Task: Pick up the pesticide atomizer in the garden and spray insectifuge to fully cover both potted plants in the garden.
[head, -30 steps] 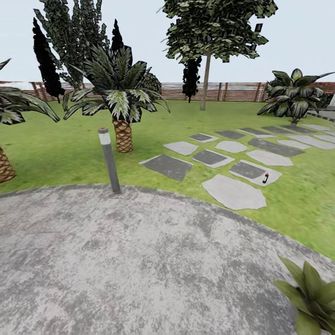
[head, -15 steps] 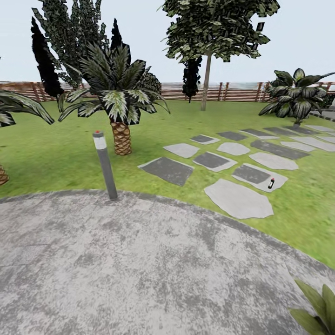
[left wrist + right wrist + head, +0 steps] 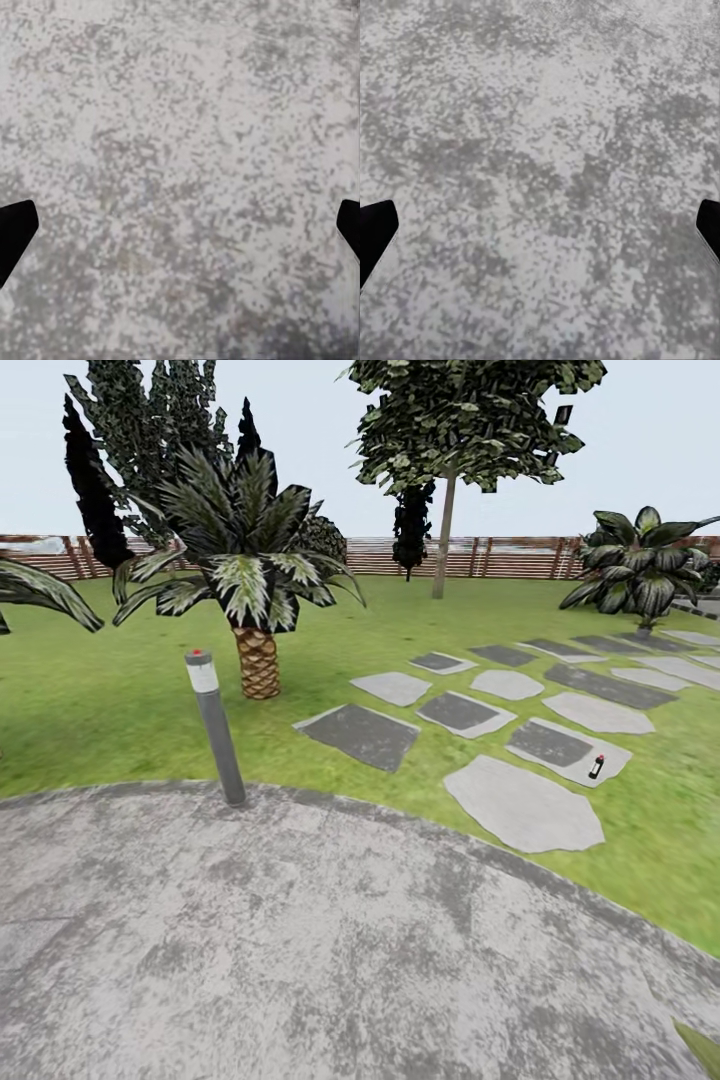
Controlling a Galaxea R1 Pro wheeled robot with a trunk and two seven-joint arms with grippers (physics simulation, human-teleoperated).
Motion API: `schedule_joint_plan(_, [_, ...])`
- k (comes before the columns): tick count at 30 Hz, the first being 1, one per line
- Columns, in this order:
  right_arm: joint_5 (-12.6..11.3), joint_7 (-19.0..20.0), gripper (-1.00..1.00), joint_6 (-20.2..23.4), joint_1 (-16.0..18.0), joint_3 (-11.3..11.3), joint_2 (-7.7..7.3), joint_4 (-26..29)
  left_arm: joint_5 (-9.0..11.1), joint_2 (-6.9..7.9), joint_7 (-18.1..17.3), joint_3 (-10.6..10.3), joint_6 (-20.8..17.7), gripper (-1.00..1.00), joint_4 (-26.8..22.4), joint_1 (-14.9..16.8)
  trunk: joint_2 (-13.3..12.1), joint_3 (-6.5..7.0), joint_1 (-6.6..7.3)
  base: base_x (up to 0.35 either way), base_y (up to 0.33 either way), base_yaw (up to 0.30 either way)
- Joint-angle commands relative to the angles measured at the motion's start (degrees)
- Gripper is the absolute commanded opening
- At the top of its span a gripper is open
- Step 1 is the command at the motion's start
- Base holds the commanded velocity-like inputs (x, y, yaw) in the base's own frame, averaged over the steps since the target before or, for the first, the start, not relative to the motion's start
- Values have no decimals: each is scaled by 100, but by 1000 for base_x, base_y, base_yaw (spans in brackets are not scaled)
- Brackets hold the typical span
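The pesticide atomizer (image 3: 597, 766), a small dark bottle with a red top, stands on a pale stepping stone (image 3: 568, 748) at the right of the head view, out on the lawn beyond the patio. A leaf tip of one potted plant (image 3: 703, 1044) shows at the bottom right corner; its pot is out of view. The left gripper (image 3: 180, 232) hangs open over bare grey patio stone, dark fingertips (image 3: 13, 234) at the frame's sides. The right gripper (image 3: 540, 232) is likewise open over the stone, fingertips (image 3: 375, 231) wide apart, nothing between them.
A grey bollard lamp (image 3: 214, 726) stands at the patio's (image 3: 300, 940) far edge. A palm-like plant (image 3: 240, 560) grows behind it on the lawn. More stepping stones (image 3: 520, 802) run to the right. A brown slatted fence (image 3: 500, 556) and dark trees close the back.
The whole head view has shifted: the camera moved forward, so the atomizer sits further right and lower, and the potted plant has nearly slid out at the bottom right.
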State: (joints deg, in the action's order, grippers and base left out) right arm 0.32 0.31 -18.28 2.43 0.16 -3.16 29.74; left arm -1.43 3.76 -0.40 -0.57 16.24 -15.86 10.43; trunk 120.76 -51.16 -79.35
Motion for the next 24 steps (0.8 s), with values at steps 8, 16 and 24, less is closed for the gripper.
schedule_joint_plan(8, [3,4,100,-18,3,1,-1,-10,-15,2,-4,-4,19,100,4,3,2,-5,-3,339,0,-24])
schedule_joint_plan(16, [3,5,100,-18,3,1,0,-14,-15,2,-4,-4,19,100,4,3,2,-5,-3,339,0,-193])
schedule_joint_plan(24, [3,5,100,-18,3,1,0,-16,-15,5,-4,-4,19,100,4,3,2,-5,-3,339,0,-265])
